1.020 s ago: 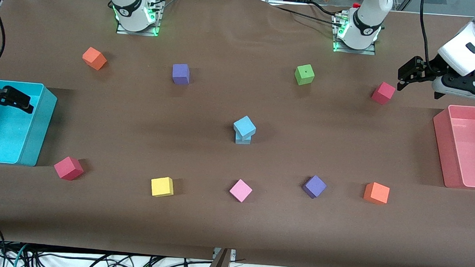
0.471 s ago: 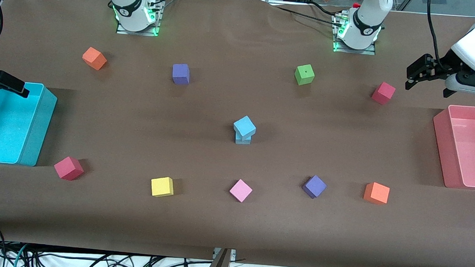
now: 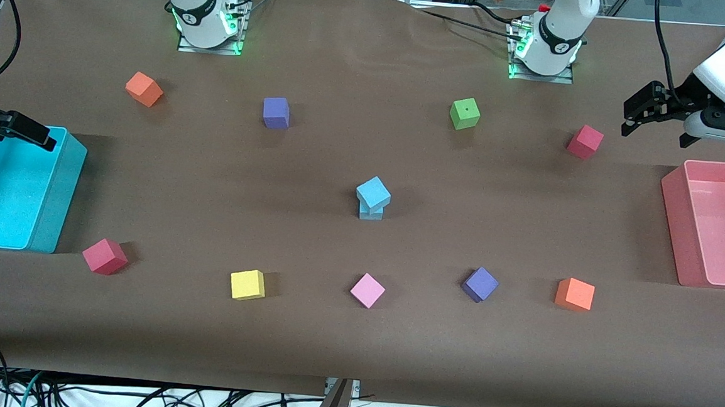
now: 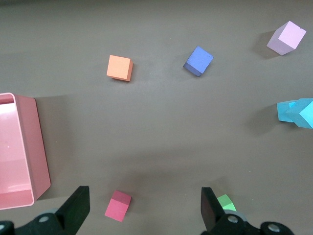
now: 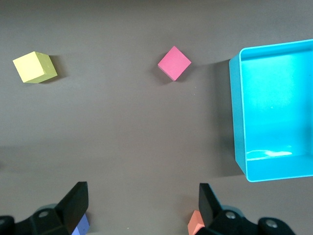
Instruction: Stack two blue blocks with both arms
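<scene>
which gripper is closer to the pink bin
Left. The left gripper hangs open high above the table near the pink bin's corner; the right gripper is open over the cyan bin.

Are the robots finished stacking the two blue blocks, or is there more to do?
It looks finished. One blue block sits on the other blue block in the middle of the table, turned a bit askew. Nothing is in hand: the left gripper hangs open and empty over the table near the pink bin, and the right gripper is open and empty at the cyan bin's rim. Nothing seems left.
</scene>
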Motion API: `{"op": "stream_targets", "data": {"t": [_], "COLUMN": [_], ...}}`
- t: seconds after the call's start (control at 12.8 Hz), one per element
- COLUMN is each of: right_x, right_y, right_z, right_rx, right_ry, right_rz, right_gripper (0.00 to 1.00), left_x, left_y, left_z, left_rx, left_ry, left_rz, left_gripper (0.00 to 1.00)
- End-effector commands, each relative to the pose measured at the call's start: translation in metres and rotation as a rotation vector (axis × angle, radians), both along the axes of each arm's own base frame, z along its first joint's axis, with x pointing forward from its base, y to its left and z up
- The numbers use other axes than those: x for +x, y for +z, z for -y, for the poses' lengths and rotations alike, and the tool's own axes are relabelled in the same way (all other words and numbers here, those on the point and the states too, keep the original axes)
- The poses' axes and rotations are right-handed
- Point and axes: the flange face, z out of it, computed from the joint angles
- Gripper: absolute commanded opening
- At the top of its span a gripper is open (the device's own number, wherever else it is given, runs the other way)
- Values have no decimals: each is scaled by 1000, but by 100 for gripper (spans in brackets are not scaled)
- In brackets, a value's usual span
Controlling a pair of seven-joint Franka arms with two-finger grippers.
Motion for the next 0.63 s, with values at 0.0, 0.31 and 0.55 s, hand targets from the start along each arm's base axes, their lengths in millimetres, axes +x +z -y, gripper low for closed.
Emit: {"op": "stream_targets", "data": {"t": [0.0,0.31,0.55], "right_x": [-4,-2,-2], "right_y": [6,4,4], "right_z": [4,3,4], "right_rx": [-7,-5,-11], "right_ry": [-18,-18,-18], "right_rz": [-1,-4,-5], "right_gripper": [100,100,100], "left_x": [3,1,0], "left_y": [5,6,7], "left_z": [-2,-1,-5], "left_rx": [-18,-19,-18], "left_ry": [-4,-6,-6], "left_rz": [-7,-16,-21], "left_gripper": [100,100,100]}}
